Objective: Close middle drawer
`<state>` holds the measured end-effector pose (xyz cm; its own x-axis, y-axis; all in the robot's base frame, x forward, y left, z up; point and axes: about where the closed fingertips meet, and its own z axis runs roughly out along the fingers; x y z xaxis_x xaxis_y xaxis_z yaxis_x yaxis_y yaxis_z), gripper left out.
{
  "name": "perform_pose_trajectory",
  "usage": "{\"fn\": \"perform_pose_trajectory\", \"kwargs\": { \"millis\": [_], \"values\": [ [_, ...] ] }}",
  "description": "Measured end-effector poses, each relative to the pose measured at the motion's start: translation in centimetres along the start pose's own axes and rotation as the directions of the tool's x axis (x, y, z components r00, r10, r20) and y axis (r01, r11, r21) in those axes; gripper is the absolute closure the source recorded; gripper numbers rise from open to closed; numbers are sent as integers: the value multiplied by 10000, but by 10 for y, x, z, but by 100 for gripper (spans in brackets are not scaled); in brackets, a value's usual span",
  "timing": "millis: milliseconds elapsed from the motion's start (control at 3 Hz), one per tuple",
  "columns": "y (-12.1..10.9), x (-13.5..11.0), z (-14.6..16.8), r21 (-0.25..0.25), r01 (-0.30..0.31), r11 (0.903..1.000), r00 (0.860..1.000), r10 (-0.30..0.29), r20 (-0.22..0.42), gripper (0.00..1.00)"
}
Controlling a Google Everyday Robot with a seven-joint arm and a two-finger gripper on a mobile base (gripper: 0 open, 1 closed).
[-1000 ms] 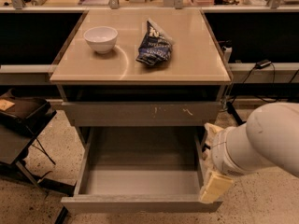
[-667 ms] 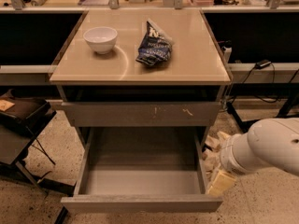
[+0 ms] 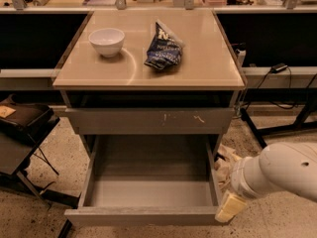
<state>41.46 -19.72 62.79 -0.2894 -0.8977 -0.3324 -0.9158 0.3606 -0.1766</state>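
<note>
The middle drawer (image 3: 143,216) is pulled far out below the tabletop; it is grey, with a plain front and an empty grey tray inside. Above it, the grey drawer front with pale scratch marks (image 3: 148,120) stands slightly out. My gripper (image 3: 229,206), with pale yellow parts, hangs at the end of the white arm (image 3: 282,170) just outside the drawer's right front corner, close to its side wall. No third front shows below.
A white bowl (image 3: 106,41) and a dark blue snack bag (image 3: 163,51) lie on the beige cabinet top (image 3: 208,58). A black stand (image 3: 20,133) is on the left. Cables and a table leg (image 3: 257,128) are on the right. Speckled floor surrounds the cabinet.
The white arm has dropped lower and drawn back to the right. The gripper stays by the drawer's right front corner, slightly lower. The drawer has not moved.
</note>
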Motion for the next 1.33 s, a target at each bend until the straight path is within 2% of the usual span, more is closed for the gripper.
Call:
{"fn": "perform_pose_trajectory", "kwargs": {
  "millis": [333,667,1000,1333],
  "values": [
    [52,-1,59,-755,-101,9971,9986,140,514,0],
    [116,5,119,-1333,-563,9895,9894,732,1255,0],
    [117,5,119,-1361,-561,9891,9896,731,1236,0],
    [150,19,145,-1798,-1024,9783,9812,1291,1436,0]
  ]
}}
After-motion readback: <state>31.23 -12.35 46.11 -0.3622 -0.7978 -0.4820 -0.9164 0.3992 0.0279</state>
